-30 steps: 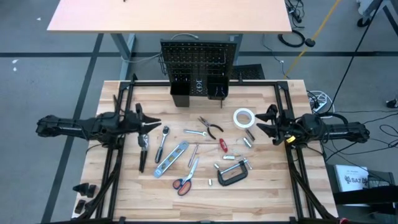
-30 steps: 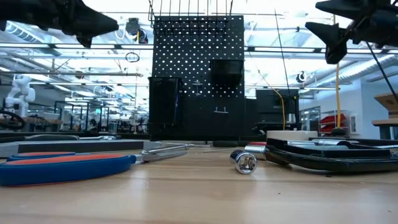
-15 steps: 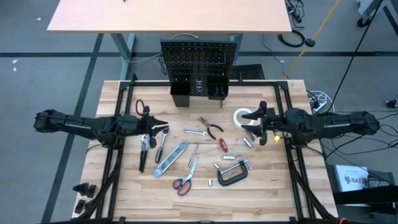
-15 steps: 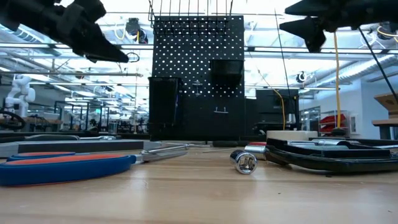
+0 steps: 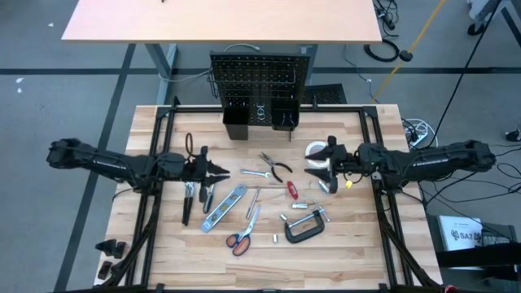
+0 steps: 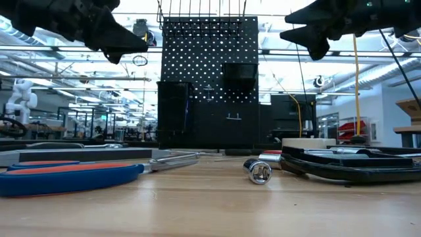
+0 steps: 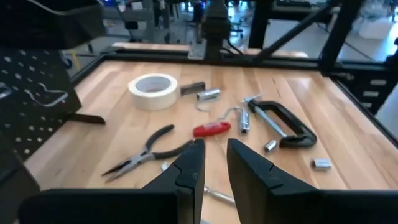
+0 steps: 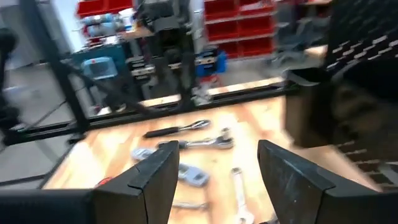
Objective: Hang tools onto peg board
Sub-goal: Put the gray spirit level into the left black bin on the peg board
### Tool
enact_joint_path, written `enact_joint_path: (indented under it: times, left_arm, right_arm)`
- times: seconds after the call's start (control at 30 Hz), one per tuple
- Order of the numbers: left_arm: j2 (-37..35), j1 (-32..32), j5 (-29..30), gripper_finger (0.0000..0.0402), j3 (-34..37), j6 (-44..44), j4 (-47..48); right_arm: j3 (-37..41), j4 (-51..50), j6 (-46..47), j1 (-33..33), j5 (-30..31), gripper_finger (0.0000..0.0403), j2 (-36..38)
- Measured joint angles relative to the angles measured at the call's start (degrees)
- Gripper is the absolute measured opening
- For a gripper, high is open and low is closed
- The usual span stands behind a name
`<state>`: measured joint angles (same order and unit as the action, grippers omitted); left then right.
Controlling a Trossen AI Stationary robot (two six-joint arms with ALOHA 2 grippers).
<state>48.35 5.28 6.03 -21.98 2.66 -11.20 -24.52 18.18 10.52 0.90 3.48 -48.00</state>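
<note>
Both arms have reached inward: left gripper narrowly parted over the ratchet, right gripper released above the tape roll; descend squarely.

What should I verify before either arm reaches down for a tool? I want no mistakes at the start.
1. Left gripper empty: ok, fingers narrowly parted, holding nothing.
2. Right gripper empty: ok, jaws wide apart, nothing between them.
3. Both grippers above the wooden table, clear of tools: ok in the low view.
4. Upright black perforated peg board free of hung tools: cannot tell.
5. White tape roll lying flat, apart from other tools: ok.
6. Black C-clamp unobstructed: ok.
</note>
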Motion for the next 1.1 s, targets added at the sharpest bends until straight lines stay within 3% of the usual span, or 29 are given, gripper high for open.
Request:
enact_joint_path:
  times: [0.1,0.3,0.47,0.6,0.83,0.97,1.1]
  left_arm:
    - [2.02,1.96,0.15,0.0070,0.00,1.20,-0.13]
    - [6.92,7.29,0.34,0.0070,-3.79,2.48,0.66]
    - [10.24,10.08,5.32,0.0070,-7.59,1.28,5.27]
    - [11.76,10.52,7.58,0.0070,-8.13,6.30,7.78]
    - [14.58,11.69,6.47,0.0070,-8.13,14.51,8.83]
    - [16.72,13.45,8.65,0.0070,-8.13,22.59,8.27]
    - [18.28,16.79,8.85,0.0070,-8.15,23.80,2.38]
  right_arm:
    - [-2.84,-3.74,2.30,0.78,-3.45,0.0212,-3.00]
    - [-13.03,-11.24,1.41,5.36,-3.53,0.0212,-11.24]
    - [-19.61,-14.36,0.37,8.42,-3.06,0.0212,-18.71]
    - [-23.71,-19.25,0.37,9.34,-0.14,0.0212,-23.58]
    - [-25.57,-22.24,0.82,9.38,0.15,0.0212,-28.14]
    - [-25.57,-28.05,1.91,10.30,-0.58,0.0212,-28.06]
    - [-25.57,-33.82,6.37,13.31,-0.50,0.0212,-27.62]
